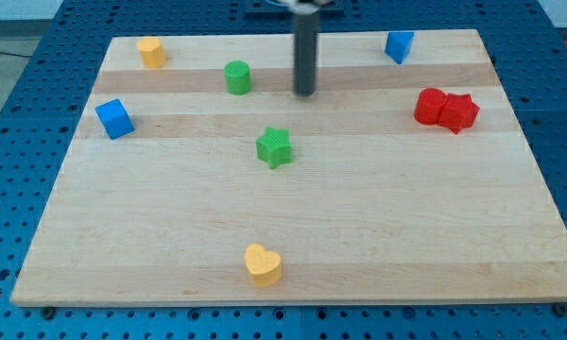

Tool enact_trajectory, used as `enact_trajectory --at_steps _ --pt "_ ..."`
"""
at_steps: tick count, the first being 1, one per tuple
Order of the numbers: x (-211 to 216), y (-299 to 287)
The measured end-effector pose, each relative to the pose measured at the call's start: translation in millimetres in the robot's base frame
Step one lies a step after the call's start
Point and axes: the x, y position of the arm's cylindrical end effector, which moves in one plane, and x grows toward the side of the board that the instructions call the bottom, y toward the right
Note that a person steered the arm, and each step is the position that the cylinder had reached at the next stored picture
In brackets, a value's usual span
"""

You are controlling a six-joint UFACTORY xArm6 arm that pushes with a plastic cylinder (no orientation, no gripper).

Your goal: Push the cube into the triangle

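Only a straight, dark rod is seen of the arm. It is shown as a smooth, round cylinder of charcoal grey, uniform in width along its length. A blurred, lighter mounting is glimpsed at the view's top. The tip is cut flat and unmarked.

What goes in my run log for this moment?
tip: right of green cylinder | blue cube: far left, untouched | blue triangle: top right
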Motion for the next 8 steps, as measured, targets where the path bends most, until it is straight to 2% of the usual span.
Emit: enact_trajectory --at_steps 1,2,3,4,5,6,7,8 --pt "46.8 -106.2" --pt "61.8 -212.4" --pt "71.3 -285.4" --pt "42.0 -251.0" --pt "14.8 -185.5" --pt "3.1 -205.0" --pt "-37.2 -207.9" --pt "-53.7 -176.2"
